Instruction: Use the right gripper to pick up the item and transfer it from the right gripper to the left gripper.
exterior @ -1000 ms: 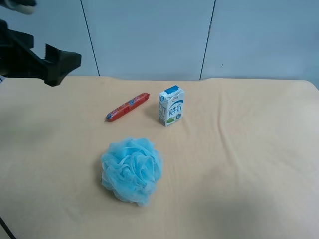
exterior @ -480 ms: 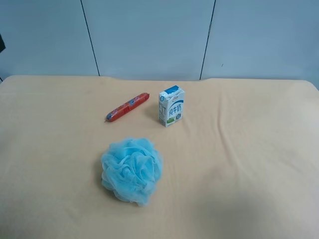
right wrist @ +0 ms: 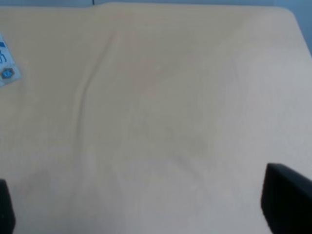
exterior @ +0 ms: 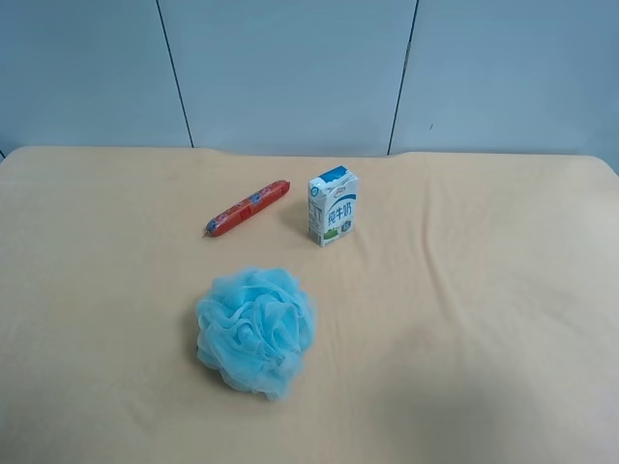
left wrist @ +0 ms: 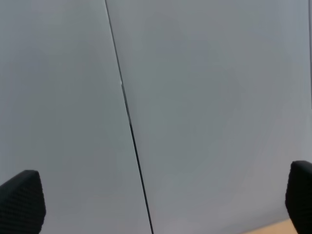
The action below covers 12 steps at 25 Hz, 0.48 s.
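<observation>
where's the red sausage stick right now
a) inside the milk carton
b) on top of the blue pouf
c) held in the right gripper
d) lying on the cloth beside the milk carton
d: the sausage stick lies flat on the tan cloth, apart from the milk carton and the blue pouf, with no gripper near it in the exterior high view.

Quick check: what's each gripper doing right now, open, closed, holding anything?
Left gripper: open, empty, facing the wall.
Right gripper: open, empty, over bare table.

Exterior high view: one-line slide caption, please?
Sausage stick lies beside upright milk carton, blue bath pouf nearer camera; no arms in view.
</observation>
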Motion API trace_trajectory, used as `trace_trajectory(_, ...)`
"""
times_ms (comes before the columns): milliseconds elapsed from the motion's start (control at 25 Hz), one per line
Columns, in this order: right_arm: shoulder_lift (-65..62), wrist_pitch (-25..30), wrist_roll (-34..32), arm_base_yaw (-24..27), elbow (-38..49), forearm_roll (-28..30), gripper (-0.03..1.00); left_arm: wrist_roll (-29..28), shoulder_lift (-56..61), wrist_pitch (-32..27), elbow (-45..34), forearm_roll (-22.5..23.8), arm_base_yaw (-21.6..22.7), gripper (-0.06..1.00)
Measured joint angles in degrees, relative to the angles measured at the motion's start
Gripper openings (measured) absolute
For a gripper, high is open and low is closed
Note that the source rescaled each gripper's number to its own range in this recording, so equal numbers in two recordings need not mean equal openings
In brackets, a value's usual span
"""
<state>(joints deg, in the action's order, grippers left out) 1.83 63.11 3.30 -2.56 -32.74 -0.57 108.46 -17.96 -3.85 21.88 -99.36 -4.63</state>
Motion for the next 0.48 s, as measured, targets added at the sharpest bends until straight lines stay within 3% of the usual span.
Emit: trace_trajectory(480,0.0,0.0,0.0,0.0,0.0,0.0,1.0,0.0,1.22,0.26,0.0,0.0,0.0,1.0)
